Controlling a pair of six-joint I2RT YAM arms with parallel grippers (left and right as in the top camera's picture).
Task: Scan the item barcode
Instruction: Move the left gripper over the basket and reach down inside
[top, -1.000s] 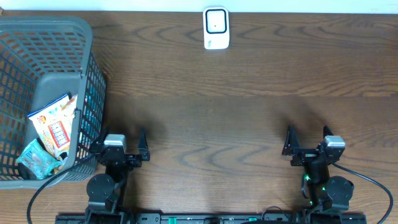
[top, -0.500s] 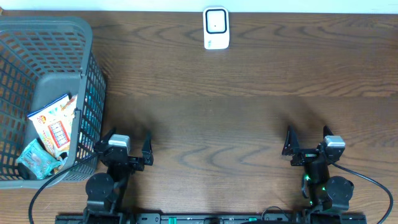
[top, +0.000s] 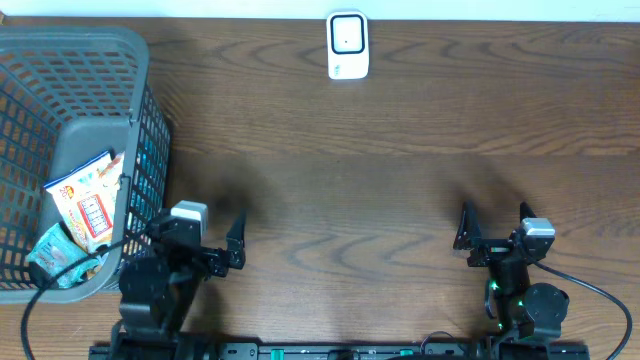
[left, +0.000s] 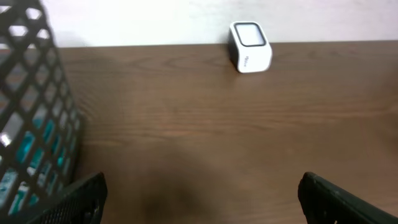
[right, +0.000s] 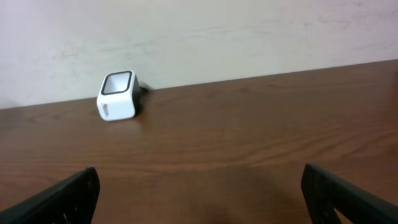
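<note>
Your stock at this moment, item first:

- Flat white-and-orange printed snack packet: lies tilted inside the basket, leaning toward the wall that faces the desk's middle. No gripper touches it.
- Crumpled teal foil packet: in the same basket, at its near end, just beside the snack packet's lower corner and partly under it.
- Grey plastic mesh basket: stands at the desk's left edge, running from the far left corner down toward the near edge. Your left wrist view shows its lattice wall with teal showing through the holes.
- Small white box scanner with a dark-framed window: stands at the middle of the desk's far edge, against the pale wall, well apart from the basket. It shows in the left wrist view and in the right wrist view.
- Left gripper: near the desk's near edge, just beside the basket's near corner; jaws spread wide, nothing between them. You cannot tell whether its outer finger touches the mesh.
- Right gripper: near the desk's near edge toward the right side, jaws spread wide and holding nothing.
- Dark brown wood-grain desk: carries all of the above.
</note>
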